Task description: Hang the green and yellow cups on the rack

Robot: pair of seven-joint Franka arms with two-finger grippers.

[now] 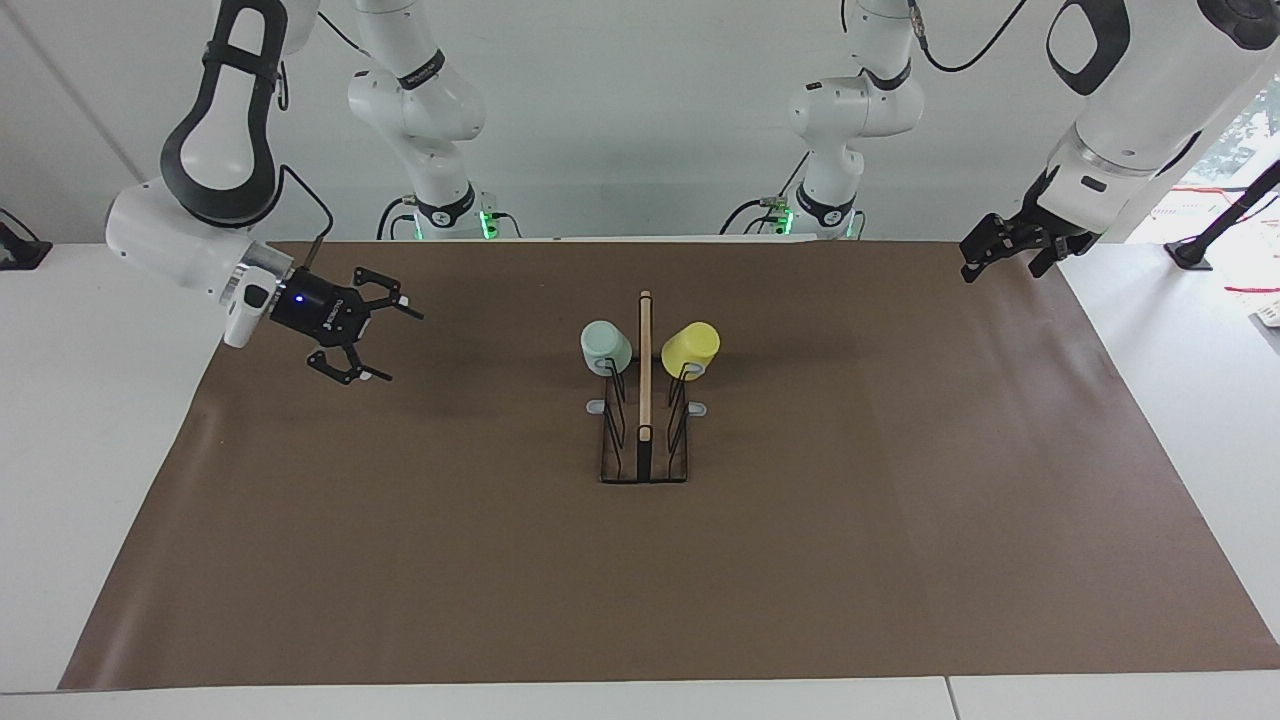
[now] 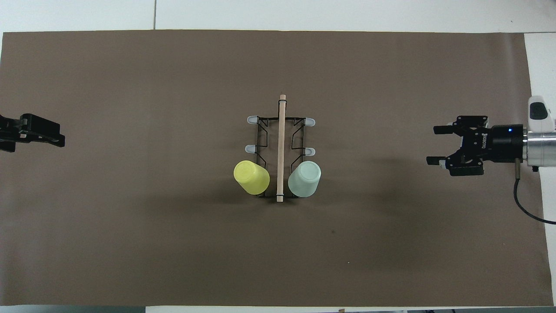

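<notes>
Both arms are drawn back to the 2 ends of the table, each held up in the air and carrying nothing. The right gripper point(image 1: 375, 335) hangs over the brown mat point(image 1: 400, 560) toward the right arm's end of the table, its 2 fingers spread wide apart and pointed inward at the rack; the overhead view shows the same gap between the fingertips point(image 2: 436, 144). The left gripper point(image 1: 985, 255) hangs over the mat's edge at the left arm's end of the table; it shows only as a dark shape from the side in the overhead view, but the facing view shows its fingers spread apart. The rack point(image 1: 644, 455) stands at the middle of the mat, well apart from both grippers, its wooden bar point(image 2: 280, 148) running straight away from the robots. The 2 cups sit upturned on the pair of pegs nearest the robots, 1 on each side of the bar. The yellow cup point(image 1: 690, 347) is on the side toward the left arm's end point(image 2: 251, 177); the green cup point(image 1: 606, 347) is on the side toward the right arm's end point(image 2: 304, 178). Both lean outward from the bar. Farther from the robots, 4 grey-tipped pegs point(image 2: 252, 119) are uncovered.
</notes>
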